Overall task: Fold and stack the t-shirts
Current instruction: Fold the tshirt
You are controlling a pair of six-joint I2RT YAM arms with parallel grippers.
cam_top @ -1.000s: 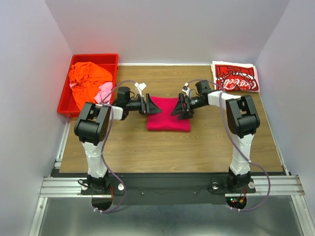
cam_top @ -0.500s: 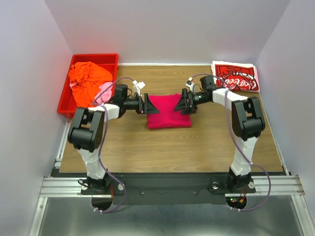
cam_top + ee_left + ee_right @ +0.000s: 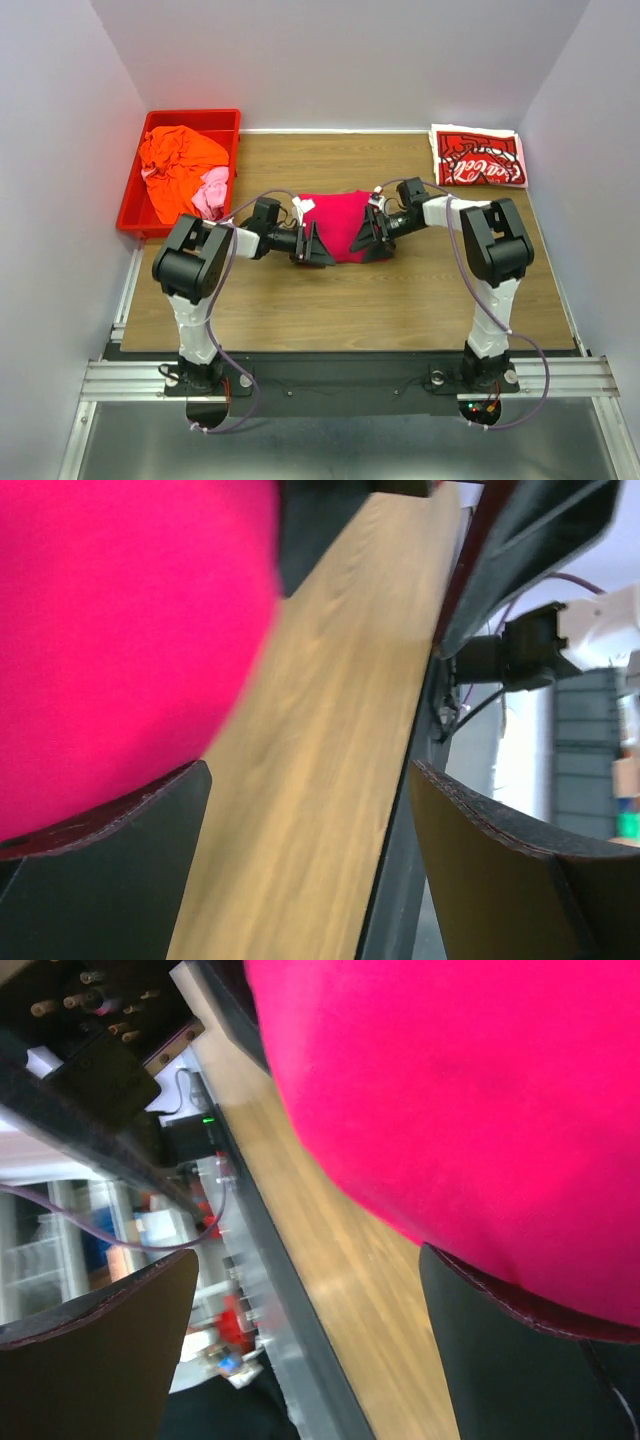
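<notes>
The magenta-pink t-shirt point(image 3: 338, 216) lies mid-table, and your two grippers close in on it from either side. From above, the left gripper point(image 3: 312, 245) sits at its near-left edge and the right gripper point(image 3: 368, 232) at its near-right edge, but you cannot judge the jaw gaps there. The wrist views settle that. On the left wrist, both fingers stand wide apart with bare table point(image 3: 320, 730) between them, and the pink cloth drapes over only the left-hand finger point(image 3: 120, 880). On the right wrist, the jaws are just as wide, and the cloth lies across one finger point(image 3: 520, 1360). Neither pair is clamped on the cloth.

A second ago the shirt was a neat rectangle with the grippers beside its far half. Now both have swung nearer you and inward, and the shirt's near end looks drawn in and rounded.

The Coca-Cola t-shirt point(image 3: 478, 158) rests folded at the far right corner. The orange t-shirt point(image 3: 175, 160) and the light pink t-shirt point(image 3: 213, 188) are heaped in the red bin point(image 3: 190, 115).
</notes>
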